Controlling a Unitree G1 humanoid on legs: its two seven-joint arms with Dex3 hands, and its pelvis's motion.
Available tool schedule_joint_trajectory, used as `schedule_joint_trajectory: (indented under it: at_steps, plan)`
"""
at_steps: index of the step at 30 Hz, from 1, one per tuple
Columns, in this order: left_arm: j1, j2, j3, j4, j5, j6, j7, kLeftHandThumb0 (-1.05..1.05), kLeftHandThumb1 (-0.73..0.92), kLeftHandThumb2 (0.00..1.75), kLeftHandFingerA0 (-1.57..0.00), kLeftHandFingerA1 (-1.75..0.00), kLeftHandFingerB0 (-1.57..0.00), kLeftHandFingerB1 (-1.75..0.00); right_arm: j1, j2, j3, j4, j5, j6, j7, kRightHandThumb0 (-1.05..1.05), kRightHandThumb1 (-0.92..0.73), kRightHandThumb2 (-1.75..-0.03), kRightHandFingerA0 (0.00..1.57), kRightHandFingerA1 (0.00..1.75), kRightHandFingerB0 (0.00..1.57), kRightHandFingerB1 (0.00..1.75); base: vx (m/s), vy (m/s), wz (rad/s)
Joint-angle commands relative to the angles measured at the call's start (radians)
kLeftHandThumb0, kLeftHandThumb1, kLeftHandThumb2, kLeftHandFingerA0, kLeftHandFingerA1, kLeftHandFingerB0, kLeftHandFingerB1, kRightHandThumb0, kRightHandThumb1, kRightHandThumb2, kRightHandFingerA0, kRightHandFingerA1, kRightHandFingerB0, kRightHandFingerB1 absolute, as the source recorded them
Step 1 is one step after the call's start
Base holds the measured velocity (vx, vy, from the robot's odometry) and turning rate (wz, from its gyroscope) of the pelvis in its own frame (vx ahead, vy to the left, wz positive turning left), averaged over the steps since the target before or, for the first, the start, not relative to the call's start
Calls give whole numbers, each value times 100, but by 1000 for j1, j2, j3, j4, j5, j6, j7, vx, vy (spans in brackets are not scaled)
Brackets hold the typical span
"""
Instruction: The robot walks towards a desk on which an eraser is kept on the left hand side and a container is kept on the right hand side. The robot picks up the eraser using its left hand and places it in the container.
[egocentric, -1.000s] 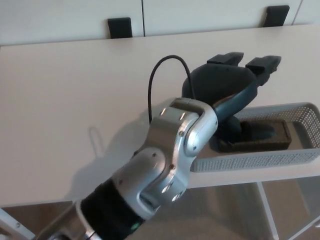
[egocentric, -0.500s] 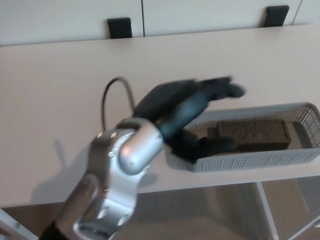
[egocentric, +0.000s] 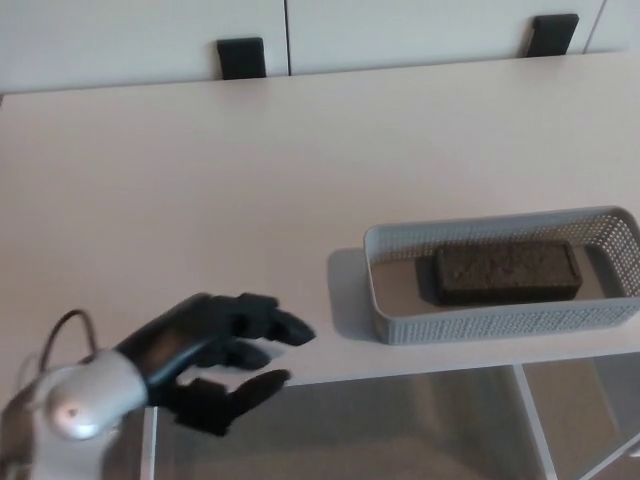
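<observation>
A dark rectangular eraser (egocentric: 507, 272) lies flat inside the grey perforated container (egocentric: 500, 322) at the desk's front right. My left hand (egocentric: 215, 355) hangs at the desk's front edge on the lower left, well clear of the container. It is open, fingers spread and holding nothing. Its silver wrist (egocentric: 75, 403) and a thin black cable (egocentric: 62, 325) show at the bottom left corner. My right hand does not show.
The pale desk (egocentric: 250, 190) stretches across the view, its front edge running just below the container. Two black brackets (egocentric: 240, 55) stand against the white wall panels behind it. A table leg (egocentric: 535, 420) and floor show below right.
My left hand has drawn back from over the container, down and to the left to the desk's front edge. The eraser stays in the container, now fully uncovered.
</observation>
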Motion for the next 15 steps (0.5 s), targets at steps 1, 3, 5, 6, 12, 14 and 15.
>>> schedule_joint_trajectory:
  at_steps: [1,3,5,6,12,14,15]
  plan:
    - [476,324,534,-22,-1216,-248,-940,-99,65,107,-63,-51,-47,-43,15,-32,-11,107,1,-39,-18,-37,-65,-60,76,51,55,43,0,0,0]
    - [475,309,505,-17,-1223,-287,-940,-91,64,107,-65,-53,-49,-46,15,-33,-11,108,2,-45,-16,-37,-66,-60,76,50,54,42,0,0,0]
    - [477,296,491,-22,-1220,-305,-940,-93,80,65,-69,-40,-62,-38,16,-33,-13,110,4,-49,-17,-37,-66,-60,76,50,54,43,0,0,0]
    - [476,289,475,-11,-1232,-287,-940,-88,63,107,-66,-54,-49,-46,14,-32,-13,114,4,-47,-17,-37,-66,-60,75,50,55,43,0,0,0]
    - [491,27,560,191,-1210,-498,-940,-79,69,66,-63,-42,-50,-39,11,-31,-15,116,7,-47,-14,-37,-67,-60,75,51,54,43,0,0,0]
    - [511,145,434,223,-1216,-464,-940,-68,84,66,-54,-37,-47,-35,9,-29,-14,119,6,-44,-16,-37,-67,-60,75,50,54,43,0,0,0]
    - [492,224,406,249,-1110,-169,-940,-88,68,106,-71,-57,-58,-51,15,-30,-17,113,10,-43,-13,-37,-67,-60,74,50,54,42,0,0,0]
